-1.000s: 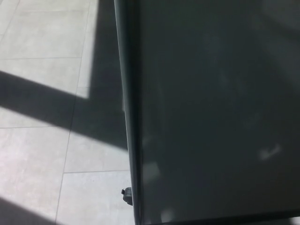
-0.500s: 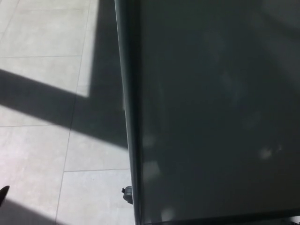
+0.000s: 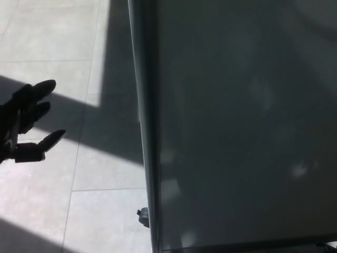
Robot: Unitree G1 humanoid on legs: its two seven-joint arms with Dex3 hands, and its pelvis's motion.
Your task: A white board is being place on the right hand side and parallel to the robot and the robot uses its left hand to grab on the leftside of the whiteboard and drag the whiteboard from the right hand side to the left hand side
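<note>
I see my left robot hand (image 3: 26, 122) at the far left edge, fingers spread apart and holding nothing, above the tiled floor (image 3: 47, 195). It is well apart from the whiteboard (image 3: 242, 126), which fills the right side, its frame edge (image 3: 143, 126) running near to far. A small caster (image 3: 143, 216) shows at the frame's near end.

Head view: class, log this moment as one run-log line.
left robot hand: open, left of whiteboard, apart | right: not in view | whiteboard frame edge: ungrasped | floor: tiled
</note>
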